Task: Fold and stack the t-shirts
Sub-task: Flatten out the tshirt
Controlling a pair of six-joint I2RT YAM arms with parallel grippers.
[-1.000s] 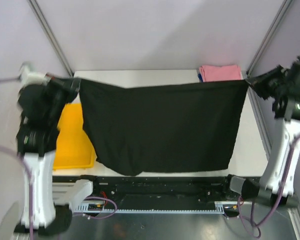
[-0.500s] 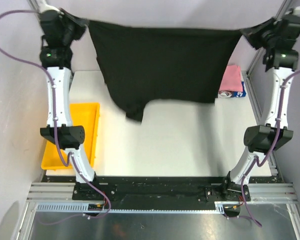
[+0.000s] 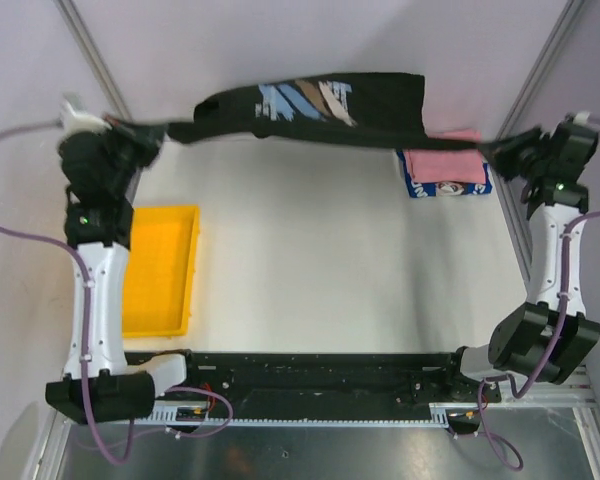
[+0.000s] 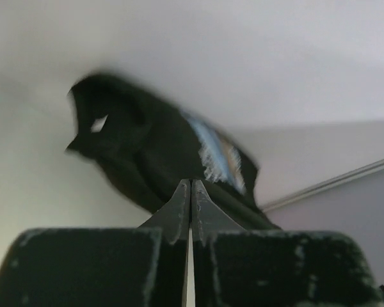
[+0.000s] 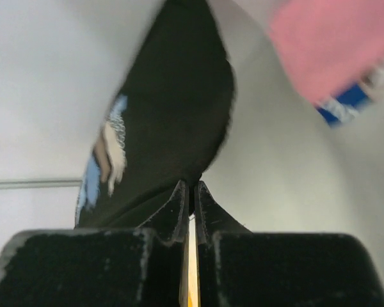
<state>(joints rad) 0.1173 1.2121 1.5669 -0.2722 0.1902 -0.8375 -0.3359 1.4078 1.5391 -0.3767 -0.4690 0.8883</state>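
Three t-shirts were in view. One black t-shirt (image 3: pixel 310 105) hung in the air above the far edge of the surface (image 3: pixel 330 260), stretched sideways between the two arms. It was blurred, and its blue, brown and cream brush-stroke print faced up near the middle of the cloth. The other two made a single folded stack at the far right corner of the surface. There the pink t-shirt (image 3: pixel 442 160) lay on top of the blue-and-white t-shirt (image 3: pixel 450 187), whose edge showed along the near side of the stack. The right end of the black shirt passed over the stack's far side.

Both claws were at work, one at each end of the black shirt. The left claw (image 3: pixel 158 131) was raised at the far left, its two fingers pinched together on the cloth. From the left wrist the tips met with no gap, and the dark fabric ran away from them. The right claw (image 3: pixel 502 150) was raised at the far right, just beside the stack. Its fingers were likewise pressed tight on the shirt's other end, and the right wrist view showed the cloth leaving the closed tips.

One yellow tray (image 3: pixel 160 270) sat on the left side of the surface, beside the left arm and well apart from the stack.
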